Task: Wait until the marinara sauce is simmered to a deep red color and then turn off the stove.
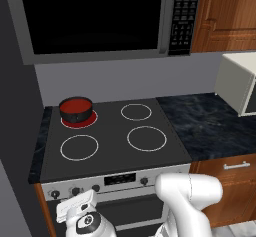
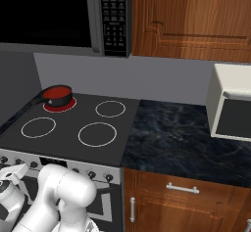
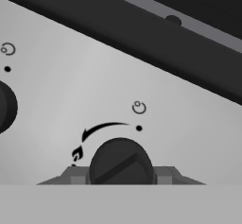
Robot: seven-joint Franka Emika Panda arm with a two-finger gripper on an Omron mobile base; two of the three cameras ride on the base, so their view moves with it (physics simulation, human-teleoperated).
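Note:
The marinara sauce [image 1: 76, 104] [image 2: 57, 93] shows a deep red surface inside a small black pot [image 1: 75, 112] on the back left burner of the stove [image 1: 115, 146] [image 2: 73, 123]. That burner glows red under the pot. My gripper [image 1: 76, 203] [image 2: 11, 174] is low in front of the silver front panel, at its left end. In the hand view the gripper [image 3: 121, 176] has a finger on each side of a dark round knob [image 3: 121, 161], shut on it. A curved arrow and a flame mark sit just above the knob.
A black-windowed microwave [image 1: 95, 16] hangs above the cooktop. Right of the stove runs a dark stone counter [image 1: 210, 126] with a white box appliance [image 2: 230, 101] on it. A second knob [image 3: 4, 107] sits at the left edge of the hand view.

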